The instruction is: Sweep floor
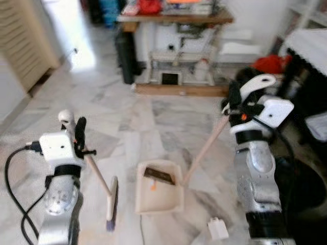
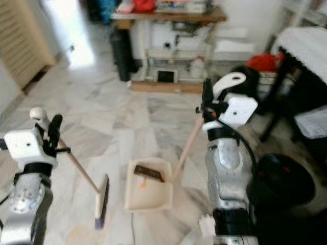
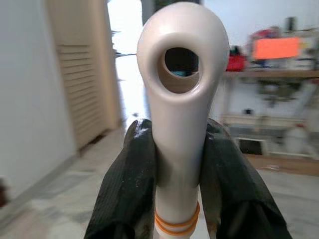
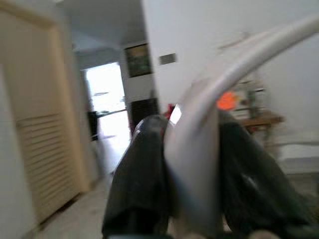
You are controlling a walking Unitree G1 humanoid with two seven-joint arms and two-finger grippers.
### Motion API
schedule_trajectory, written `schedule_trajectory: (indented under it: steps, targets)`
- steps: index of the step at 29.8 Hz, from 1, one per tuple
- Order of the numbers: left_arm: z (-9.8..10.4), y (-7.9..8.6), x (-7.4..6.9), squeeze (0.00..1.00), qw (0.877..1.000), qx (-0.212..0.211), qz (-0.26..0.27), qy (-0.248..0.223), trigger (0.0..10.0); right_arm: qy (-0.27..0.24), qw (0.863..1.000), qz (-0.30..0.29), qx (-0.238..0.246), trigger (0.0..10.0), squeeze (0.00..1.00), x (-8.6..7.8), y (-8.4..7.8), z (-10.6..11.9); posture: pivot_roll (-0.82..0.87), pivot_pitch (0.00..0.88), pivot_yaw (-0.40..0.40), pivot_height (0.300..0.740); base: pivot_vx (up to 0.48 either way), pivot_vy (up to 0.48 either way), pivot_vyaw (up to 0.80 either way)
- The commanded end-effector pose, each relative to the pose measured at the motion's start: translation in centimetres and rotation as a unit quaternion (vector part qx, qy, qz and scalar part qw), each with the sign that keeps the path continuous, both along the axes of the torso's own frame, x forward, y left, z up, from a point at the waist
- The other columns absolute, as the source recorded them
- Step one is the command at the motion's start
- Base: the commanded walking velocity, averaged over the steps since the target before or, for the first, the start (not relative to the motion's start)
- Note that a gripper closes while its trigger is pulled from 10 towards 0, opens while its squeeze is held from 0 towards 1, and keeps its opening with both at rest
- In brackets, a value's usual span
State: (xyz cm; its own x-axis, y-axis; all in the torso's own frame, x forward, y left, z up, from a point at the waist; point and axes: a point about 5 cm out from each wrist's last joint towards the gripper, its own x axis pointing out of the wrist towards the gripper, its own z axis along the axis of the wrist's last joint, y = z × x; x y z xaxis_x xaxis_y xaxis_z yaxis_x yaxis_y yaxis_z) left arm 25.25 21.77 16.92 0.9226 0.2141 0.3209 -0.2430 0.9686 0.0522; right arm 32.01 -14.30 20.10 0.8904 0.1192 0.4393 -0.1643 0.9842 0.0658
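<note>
At the lower left of the frame, the left gripper (image 1: 76, 133) has its jaws pinching the pale top of the broom (image 1: 111, 202), just under the hanging hole at its end. From there the wooden stick slants down and to the right, and the broom's head rests on the marble floor (image 1: 127, 122) at the bottom, left of centre. Just beside it, at bottom centre, lies the cream dustpan (image 1: 159, 188) with a dark scrap and a small orange bit inside. Its long handle rises up and right to the right gripper (image 1: 232, 102), whose jaws are clamped round the curved white grip at mid right. A small white box (image 1: 218, 228) sits on the floor at the lower right. Across the top of the frame stands a wooden bench (image 1: 176, 19) carrying red and orange items.
</note>
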Motion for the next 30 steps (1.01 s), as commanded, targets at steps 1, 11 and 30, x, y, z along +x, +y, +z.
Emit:
schedule_trajectory:
  steps: [1, 11, 30]
  targets:
    - [1.7, 0.2, -0.2, 0.0, 0.999, 0.009, 0.008, -0.035, 10.0, -0.01, 1.0, -0.001, -0.003, 10.0, 0.0, -0.2, -0.5, 0.6, -0.03, 0.026, 0.012, 0.74, 0.0, 0.0, 0.79]
    - [1.8, -0.2, 0.4, 0.0, 0.999, -0.001, 0.009, -0.039, 10.0, -0.006, 1.0, -0.005, -0.004, 10.0, 0.0, 0.0, -0.9, 0.8, -0.04, 0.044, 0.017, 0.74, 0.0, 0.0, 0.8]
    - [1.7, -0.5, 0.2, 0.0, 0.999, -0.006, 0.015, -0.035, 10.0, 0.004, 1.0, 0.009, 0.005, 10.0, 0.0, 0.2, -0.1, 0.7, -0.02, 0.038, 0.017, 0.74, 0.0, 0.0, 0.78]
